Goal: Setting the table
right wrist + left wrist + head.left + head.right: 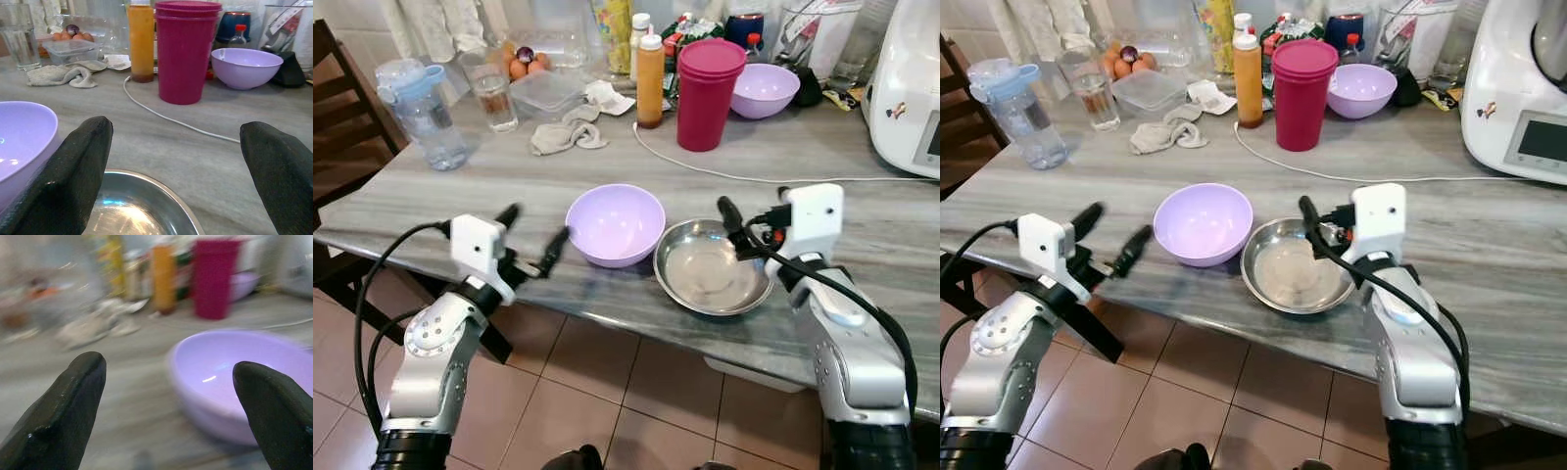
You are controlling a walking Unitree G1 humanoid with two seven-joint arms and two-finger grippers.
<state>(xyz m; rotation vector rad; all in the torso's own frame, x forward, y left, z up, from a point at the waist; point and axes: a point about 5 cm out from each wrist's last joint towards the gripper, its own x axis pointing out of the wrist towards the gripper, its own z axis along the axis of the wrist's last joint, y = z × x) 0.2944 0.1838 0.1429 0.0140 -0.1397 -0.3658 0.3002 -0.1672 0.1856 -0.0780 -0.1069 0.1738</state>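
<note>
The left gripper [530, 235] is seen with fingers [63, 416] spread apart and nothing between them, held at the near edge of the grey surface [862, 147], just to the left of the near lavender bowl [616, 224]. The right gripper [742, 223] is likewise seen with fingers [73, 171] apart and empty, poised over the right rim of the steel bowl [710, 267]; contact with the rim cannot be judged. The lavender bowl and steel bowl are set side by side near the front edge, touching or almost so. Farther back, a stack of magenta cups [707, 91] is noted, with an orange bottle [650, 80] to its left and a second lavender bowl [765, 90] to its right. A white cable [705, 168] is laid across the surface behind the bowls. A crumpled cloth [566, 132], a drinking glass [493, 95] and a clear water bottle [423, 113] are placed to the far left.
</note>
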